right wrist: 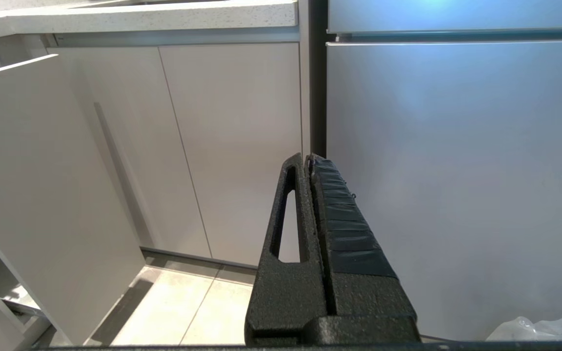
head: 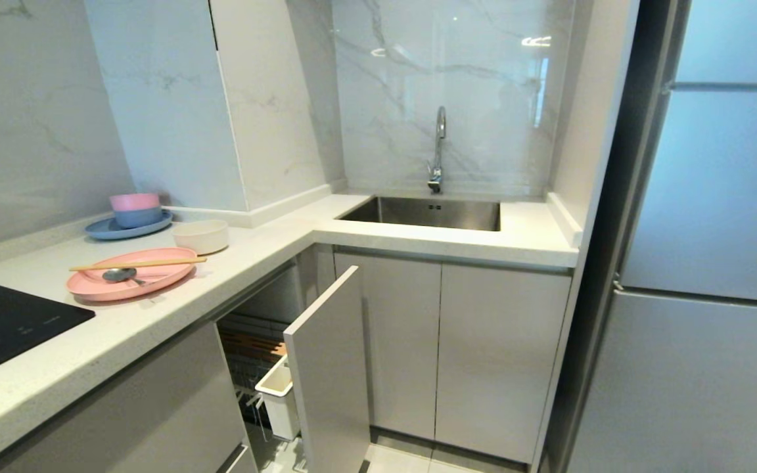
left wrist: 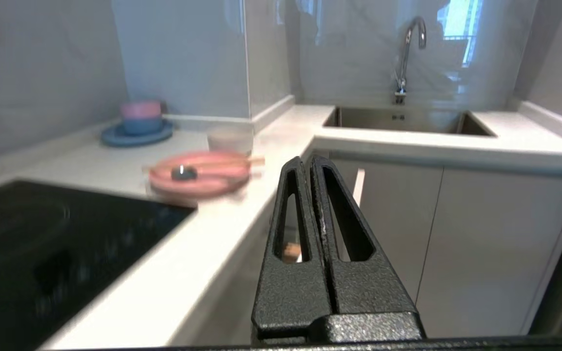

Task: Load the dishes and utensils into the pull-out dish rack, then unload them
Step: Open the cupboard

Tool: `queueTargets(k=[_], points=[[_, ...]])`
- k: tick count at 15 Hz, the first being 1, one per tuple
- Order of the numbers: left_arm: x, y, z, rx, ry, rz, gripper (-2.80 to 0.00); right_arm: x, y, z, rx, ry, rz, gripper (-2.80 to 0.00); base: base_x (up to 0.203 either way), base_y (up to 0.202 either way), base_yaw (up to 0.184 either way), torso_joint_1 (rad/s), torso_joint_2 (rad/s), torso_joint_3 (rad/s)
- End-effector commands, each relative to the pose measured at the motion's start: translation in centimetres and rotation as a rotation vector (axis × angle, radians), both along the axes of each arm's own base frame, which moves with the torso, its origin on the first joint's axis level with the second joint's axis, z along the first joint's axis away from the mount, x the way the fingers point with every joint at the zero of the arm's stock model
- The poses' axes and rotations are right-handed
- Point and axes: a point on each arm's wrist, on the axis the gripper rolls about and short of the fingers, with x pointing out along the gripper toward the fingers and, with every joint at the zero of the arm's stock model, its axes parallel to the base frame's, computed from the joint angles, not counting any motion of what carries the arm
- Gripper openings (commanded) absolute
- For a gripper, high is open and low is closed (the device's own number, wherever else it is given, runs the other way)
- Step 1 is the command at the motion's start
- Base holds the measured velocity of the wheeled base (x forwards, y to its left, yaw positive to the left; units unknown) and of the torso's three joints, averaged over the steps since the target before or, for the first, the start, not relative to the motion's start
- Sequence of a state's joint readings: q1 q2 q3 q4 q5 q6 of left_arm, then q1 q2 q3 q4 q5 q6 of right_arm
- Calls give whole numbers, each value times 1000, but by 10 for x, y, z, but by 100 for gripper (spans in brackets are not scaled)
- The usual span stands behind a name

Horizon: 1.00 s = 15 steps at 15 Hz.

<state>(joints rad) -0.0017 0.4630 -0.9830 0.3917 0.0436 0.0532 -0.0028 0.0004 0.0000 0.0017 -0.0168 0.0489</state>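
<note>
Head view: the pink plate (head: 130, 273), bearing chopsticks (head: 137, 264) and spoon (head: 119, 274), is seen at left on the countertop (head: 234, 263), the cream bowl (head: 201, 236) just behind it. The pull-out dish rack (head: 299, 368) stands drawn out at lower centre. The left gripper (left wrist: 309, 163) and right gripper (right wrist: 307, 161) are shown clenched, empty.

Two plates (head: 130, 283), three bowls (head: 200, 236), one spoon (head: 119, 274), one pair of chopsticks (head: 137, 264), one caddy (head: 278, 397).
</note>
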Motion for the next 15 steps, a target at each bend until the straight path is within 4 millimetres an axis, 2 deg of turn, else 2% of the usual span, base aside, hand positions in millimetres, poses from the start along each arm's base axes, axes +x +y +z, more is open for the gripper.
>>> queueTargets(k=[1,5,8,12,15], points=[[57,0,30,1,116,-2,-280,0,0,0,0,1,0,-280,0,0,0,0,0,0],[139,-5,74,-21,178,-58,-280,0,0,0,0,1,0,-280,0,0,0,0,0,0],[214,-19,79,-34,276,-106,-280,0,0,0,0,1,0,-280,0,0,0,0,0,0],[314,-39,50,-32,445,-132,-280,0,0,0,0,1,0,-280,0,0,0,0,0,0],[381,-58,6,-10,596,-155,-280,0,0,0,0,1,0,-280,0,0,0,0,0,0]])
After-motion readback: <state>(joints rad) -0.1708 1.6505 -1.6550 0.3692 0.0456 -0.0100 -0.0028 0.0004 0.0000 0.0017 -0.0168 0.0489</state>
